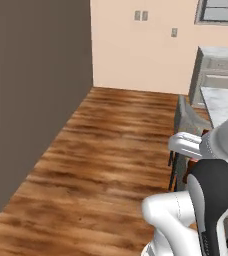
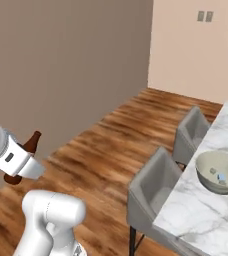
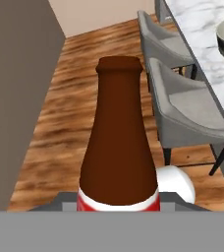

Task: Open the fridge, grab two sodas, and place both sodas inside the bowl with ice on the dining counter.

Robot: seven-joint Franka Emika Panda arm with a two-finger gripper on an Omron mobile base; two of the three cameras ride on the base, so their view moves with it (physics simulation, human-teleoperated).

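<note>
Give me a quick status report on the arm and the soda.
Gripper shut on dark brown cola bottle. Round cream-white bowl waits on white marble dining counter. Grey stools line the counter's near edge.

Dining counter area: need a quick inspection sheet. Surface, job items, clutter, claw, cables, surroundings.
Surface: dining counter, white veined marble, at the right of the right base view.
Job's things: cola bottle, dark brown with a red label, carried in the air beside the arm, off the counter. Bowl stands on the counter, cream inside, darker outside, with small pale-blue pieces at the bottom. No can visible.
Clutter: nothing seen.
Claw: claw shut on the cola bottle, low on its body.
Cables: nothing seen.
Surroundings: grey stools along the counter's near side, wood floor, brown wall on the left, peach wall with switch plates, grey cabinets under a window.
</note>
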